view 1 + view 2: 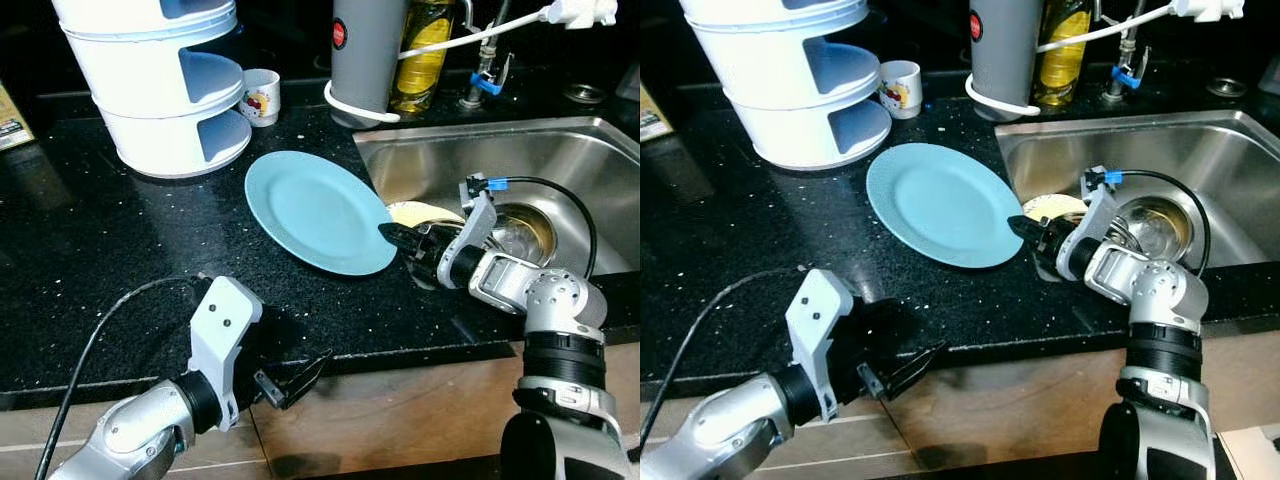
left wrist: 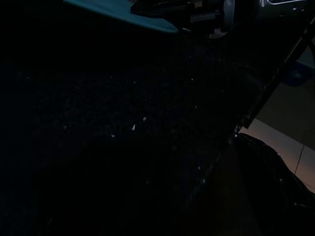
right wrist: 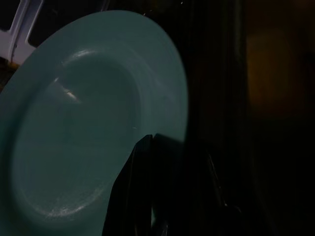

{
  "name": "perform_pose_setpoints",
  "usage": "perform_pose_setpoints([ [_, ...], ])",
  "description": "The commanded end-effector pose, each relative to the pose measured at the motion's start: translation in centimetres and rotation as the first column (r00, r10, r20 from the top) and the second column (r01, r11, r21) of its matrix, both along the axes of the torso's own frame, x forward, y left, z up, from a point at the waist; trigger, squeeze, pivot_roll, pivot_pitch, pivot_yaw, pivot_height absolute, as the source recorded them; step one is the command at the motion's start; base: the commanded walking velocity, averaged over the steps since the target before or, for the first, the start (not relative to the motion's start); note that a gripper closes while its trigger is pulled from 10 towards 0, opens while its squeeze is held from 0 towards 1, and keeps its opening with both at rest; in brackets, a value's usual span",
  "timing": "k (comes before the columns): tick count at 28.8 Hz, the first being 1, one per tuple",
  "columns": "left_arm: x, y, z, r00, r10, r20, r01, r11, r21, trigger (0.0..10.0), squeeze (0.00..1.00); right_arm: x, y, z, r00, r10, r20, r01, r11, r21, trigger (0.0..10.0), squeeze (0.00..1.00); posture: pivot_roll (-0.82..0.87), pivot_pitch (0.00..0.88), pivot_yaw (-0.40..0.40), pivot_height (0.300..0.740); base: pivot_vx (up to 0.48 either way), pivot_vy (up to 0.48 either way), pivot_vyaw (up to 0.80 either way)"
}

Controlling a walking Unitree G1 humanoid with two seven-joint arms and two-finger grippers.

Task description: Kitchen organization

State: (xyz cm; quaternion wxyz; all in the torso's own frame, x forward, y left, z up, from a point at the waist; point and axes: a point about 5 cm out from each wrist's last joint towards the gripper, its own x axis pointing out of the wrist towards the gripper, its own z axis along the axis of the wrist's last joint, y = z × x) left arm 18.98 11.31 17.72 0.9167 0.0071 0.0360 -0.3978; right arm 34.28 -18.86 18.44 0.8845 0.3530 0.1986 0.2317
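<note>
The right gripper (image 1: 392, 234) is pinching the rim of the blue plate (image 1: 315, 208) between its black fingers, at the plate's edge nearest the sink (image 1: 590, 150). The plate is tilted, its far side raised off the black speckled counter (image 1: 90, 250), just beside the sink's near-left corner, its gripped edge reaching the sink's rim. A yellow plate (image 1: 420, 212) is sitting in the sink right behind the gripper, with a metal bowl (image 1: 530, 228) further into the basin.

On the counter beyond the blue plate, a white tiered rack (image 1: 160, 85) is standing away from the sink, with a small printed cup (image 1: 261, 96) beside it. A grey cylinder (image 1: 366, 55) and an oil bottle (image 1: 424, 50) are standing behind the sink's back-left corner, next to the faucet (image 1: 482, 60).

The right arm is reaching up from below the counter edge, bending across the sink's front rim. The left gripper (image 1: 295, 380) is hanging at the counter's front edge, well away from the sink, its fingers spread apart and holding nothing.
</note>
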Motion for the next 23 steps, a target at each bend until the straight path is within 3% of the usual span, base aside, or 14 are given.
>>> perform_pose_setpoints([
  [1, 0.0, 0.1, -1.0, 0.999, 0.011, -0.049, -0.01, 1.0, 0.027, 10.0, 0.0, 0.5, -2.2, 9.1, 0.85, -0.208, 0.484, 0.108, 0.968, 0.225, 0.0, 0.0, 0.08, 0.0, -0.027, 0.74, 0.0, 0.0, 0.0],
  [10, 0.0, 0.1, -1.0, 0.999, 0.011, -0.047, -0.009, 1.0, 0.029, 10.0, 0.0, 0.6, -1.7, 8.6, 0.856, -0.168, 0.489, 0.094, 0.981, 0.172, 0.0, 0.0, 0.08, 0.0, -0.03, 0.74, 0.0, 0.0, 0.0],
  [11, 0.0, 0.1, -1.0, 0.999, 0.01, -0.048, -0.009, 1.0, 0.029, 10.0, 0.0, 0.5, -1.4, 8.5, 0.855, -0.153, 0.496, 0.091, 0.985, 0.147, 1.1, 0.0, 0.08, 0.0, -0.03, 0.74, 0.0, 0.0, 0.0],
  [13, 0.0, 0.0, -1.0, 0.999, 0.01, -0.048, -0.009, 1.0, 0.03, 10.0, 0.0, 0.5, -1.3, 8.5, 0.854, -0.143, 0.5, 0.089, 0.987, 0.13, 1.1, 0.0, 0.08, 0.0, -0.03, 0.74, 0.0, 0.0, 0.0],
  [14, 0.0, 0.0, -1.1, 0.999, 0.01, -0.048, -0.009, 0.999, 0.031, 10.0, 0.0, 0.6, -1.2, 8.3, 0.856, -0.148, 0.496, 0.111, 0.988, 0.104, 10.0, 0.0, 0.08, 0.0, -0.03, 0.74, 0.0, 0.0, 0.0],
  [15, 0.0, 0.0, -1.1, 0.999, 0.011, -0.048, -0.009, 0.999, 0.032, 10.0, 0.0, 0.7, -1.3, 8.2, 0.855, -0.163, 0.492, 0.126, 0.986, 0.108, 10.0, 0.0, 0.08, 0.0, -0.03, 0.74, 0.0, 0.0, 0.0],
  [16, 0.0, 0.1, -1.1, 0.999, 0.011, -0.048, -0.009, 0.999, 0.035, 10.0, 0.0, 0.7, -1.4, 8.2, 0.855, -0.165, 0.492, 0.125, 0.986, 0.113, 10.0, 0.6, 0.08, 0.0, -0.03, 0.74, 0.0, 0.0, 0.0],
  [17, 0.0, 0.1, -1.1, 0.999, 0.011, -0.048, -0.009, 0.999, 0.035, 10.0, 0.0, 0.7, -1.4, 8.2, 0.855, -0.165, 0.492, 0.125, 0.986, 0.113, 10.0, 0.6, 0.08, 0.0, -0.03, 0.74, 0.0, 0.0, 0.0],
  [18, 0.0, 0.1, -1.1, 0.999, 0.011, -0.049, -0.01, 0.999, 0.034, 10.0, 0.0, 0.7, -1.4, 8.2, 0.854, -0.164, 0.493, 0.123, 0.986, 0.115, 10.0, 1.0, 0.08, 0.0, -0.03, 0.74, 0.0, 0.0, 0.0],
  [21, 0.0, 0.1, -1.1, 0.999, 0.013, -0.05, -0.012, 0.999, 0.034, 10.0, 0.0, 0.6, -1.3, 8.5, 0.851, -0.158, 0.501, 0.125, 0.987, 0.099, 10.0, 1.0, 0.08, 0.0, -0.03, 0.74, 0.0, 0.0, 0.0],
  [22, -0.1, 0.1, -1.1, 0.999, 0.013, -0.05, -0.011, 0.999, 0.033, 10.0, 0.0, 0.5, -1.3, 8.5, 0.851, -0.158, 0.501, 0.126, 0.987, 0.098, 10.0, 0.68, 0.08, 0.0, -0.03, 0.74, 0.0, 0.0, 0.0],
  [23, -0.1, 0.0, -1.1, 0.999, 0.012, -0.05, -0.011, 0.999, 0.033, 10.0, 0.0, 0.5, -1.3, 8.6, 0.85, -0.158, 0.503, 0.125, 0.987, 0.098, 10.0, 0.0, 0.08, 0.0, -0.03, 0.74, 0.0, 0.0, 0.0],
])
